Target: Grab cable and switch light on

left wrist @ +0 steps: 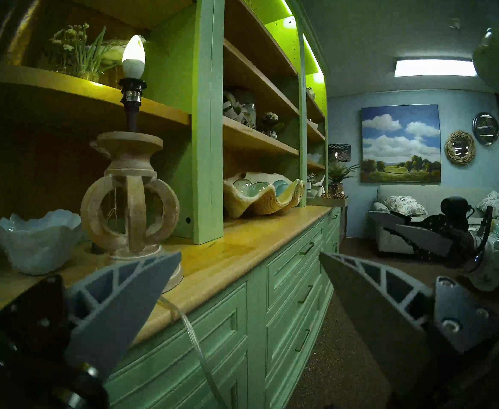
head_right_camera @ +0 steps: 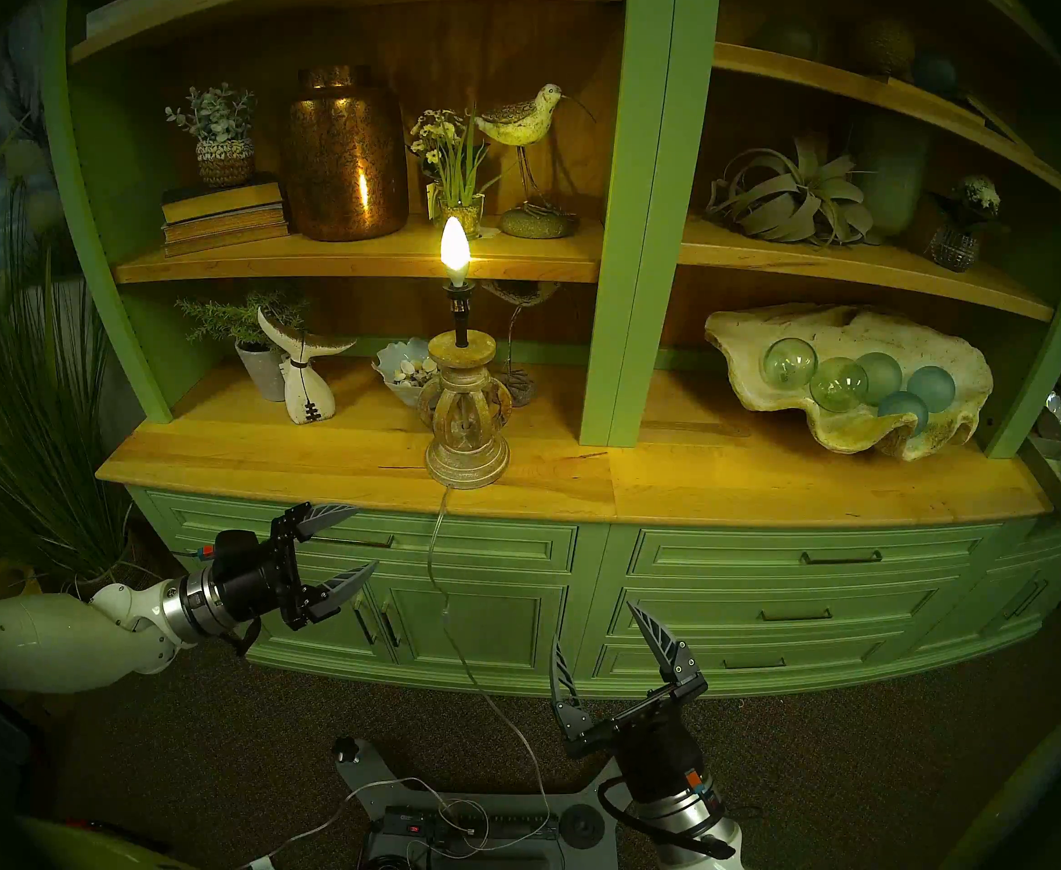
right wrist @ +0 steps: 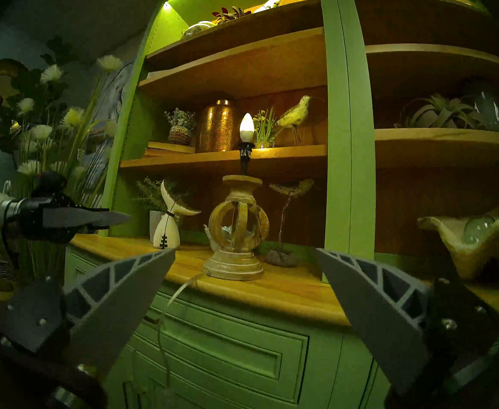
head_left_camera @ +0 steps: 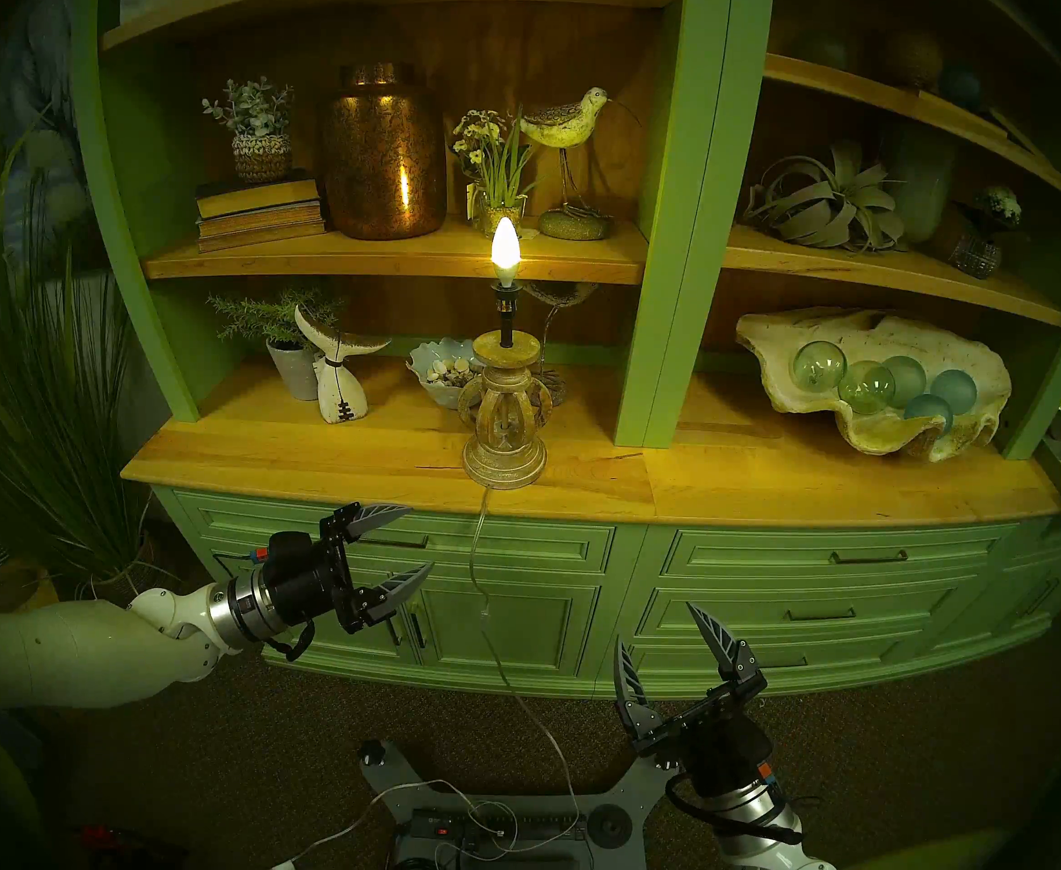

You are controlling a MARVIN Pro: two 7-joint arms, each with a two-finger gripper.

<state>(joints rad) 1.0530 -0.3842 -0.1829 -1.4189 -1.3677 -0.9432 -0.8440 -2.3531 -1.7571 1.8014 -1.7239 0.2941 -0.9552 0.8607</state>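
Observation:
The candle-shaped bulb glows bright atop a black stem on the carved beige wooden lamp base, which stands at the counter's front edge. The clear cable hangs from the base down the green cabinet front, with its small inline switch, then trails over the carpet. My left gripper is open and empty, just left of the hanging cable, apart from it. My right gripper is open and empty, low and to the right of the cable. The lit bulb and cable show in the left wrist view; the bulb and cable show in the right wrist view.
The counter holds a whale-tail figure, a shell bowl and a large clam shell with green glass balls. Green drawers face me. A tall grass plant stands left. My base with a cord tangle is below.

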